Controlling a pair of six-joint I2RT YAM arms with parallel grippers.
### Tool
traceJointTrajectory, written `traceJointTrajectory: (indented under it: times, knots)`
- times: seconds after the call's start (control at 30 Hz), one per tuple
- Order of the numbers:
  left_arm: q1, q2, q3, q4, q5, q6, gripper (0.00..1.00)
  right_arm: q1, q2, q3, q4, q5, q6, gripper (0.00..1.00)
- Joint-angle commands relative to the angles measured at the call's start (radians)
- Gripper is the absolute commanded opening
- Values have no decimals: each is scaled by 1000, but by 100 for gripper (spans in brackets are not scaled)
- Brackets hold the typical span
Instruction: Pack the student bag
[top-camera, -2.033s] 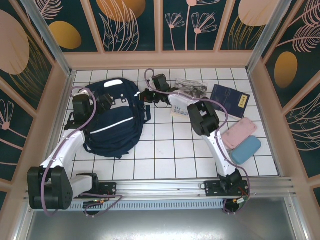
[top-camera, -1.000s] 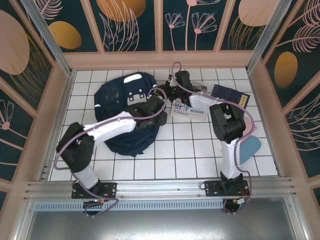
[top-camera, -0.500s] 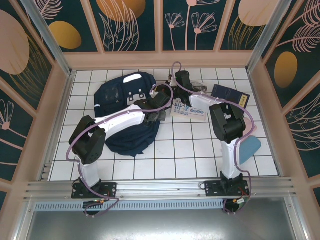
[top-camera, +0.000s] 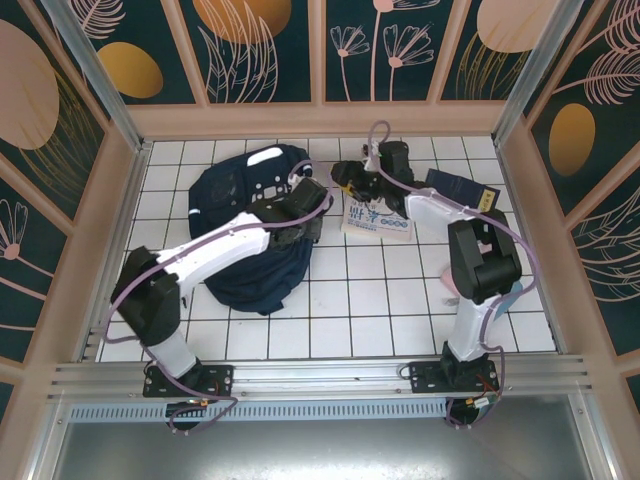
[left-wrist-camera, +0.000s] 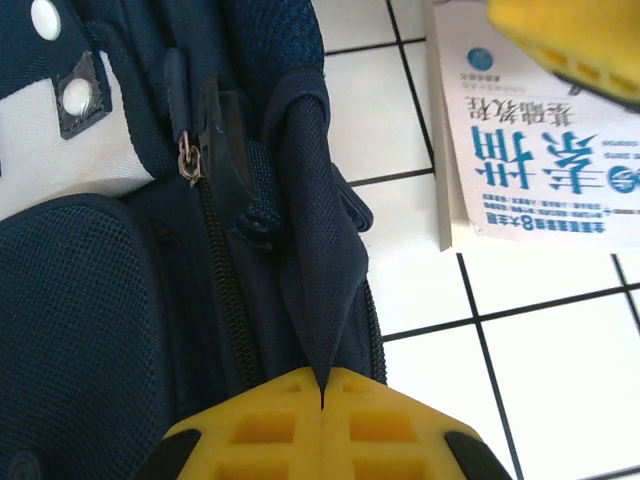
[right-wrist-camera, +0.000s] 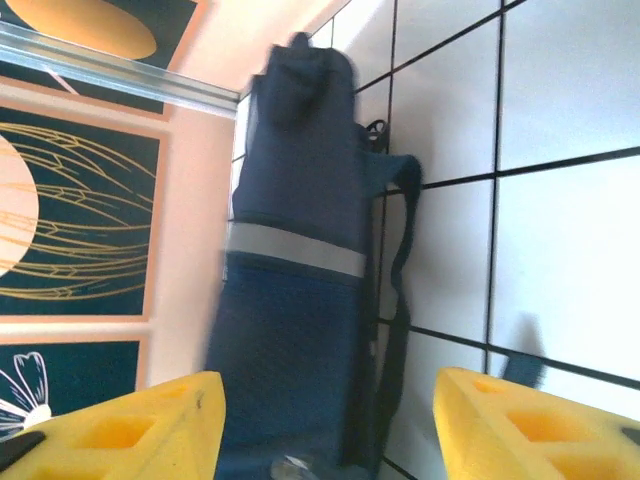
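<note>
The left claw (left-wrist-camera: 322, 392) pinches a mesh strap (left-wrist-camera: 305, 220) of the student bag (left-wrist-camera: 90, 320) (zipper (left-wrist-camera: 225, 290) alongside); a white workbook (left-wrist-camera: 540, 170) lies beside on the tiled surface (left-wrist-camera: 430, 290).

The left claw (left-wrist-camera: 322, 392) is clamped on a strap of the student bag (left-wrist-camera: 120, 300), and the bag's bulk blocks everything to its left and straight ahead. To its right runs a narrow lane of bare worktop (left-wrist-camera: 420, 300). Past that lane the white booklet (left-wrist-camera: 540, 150) lies flat, with a finger of the right claw (top-camera: 345, 178) hanging over its far corner. Ahead of the right claw's parted fingers (right-wrist-camera: 130, 425) the bag fills the left side, and bare tiles lie open to the right. Between the two arms, the worktop is wide and free.
</note>
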Motion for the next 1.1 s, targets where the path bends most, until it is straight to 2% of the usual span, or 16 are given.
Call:
traceJointTrajectory:
  times: [0.0, 0.17, 0.27, 0.33, 0.4, 0.53, 0.8, 0.97, 1.07]
  knots:
    - [29, -76, -54, 68, 58, 48, 0, 10, -55, -120, 22, -109, -159, 52]
    - [92, -135, -115, 104, 166, 86, 0, 15, -94, -218, 71, -177, -347, 51]
    - [113, -160, -127, 115, 198, 104, 0, 43, -61, -194, 77, -268, -429, 51]
    - [117, -164, -120, 112, 204, 109, 0, 71, -35, -164, 43, -274, -492, 51]
    - [116, -167, -113, 107, 202, 110, 0, 94, -7, -126, 13, -260, -532, 46]
    - [116, -161, -89, 82, 189, 115, 0, 113, 30, -88, 35, -275, -540, 40]
    - [117, -170, -64, 68, 176, 124, 0, 127, 68, -89, 132, -180, -460, 33]
    - [117, -168, -37, 65, 177, 118, 0, 132, 27, -233, 397, -146, -330, 34]
    - [117, -160, -12, 57, 182, 109, 0, 149, -9, -320, 486, -69, -384, 36]
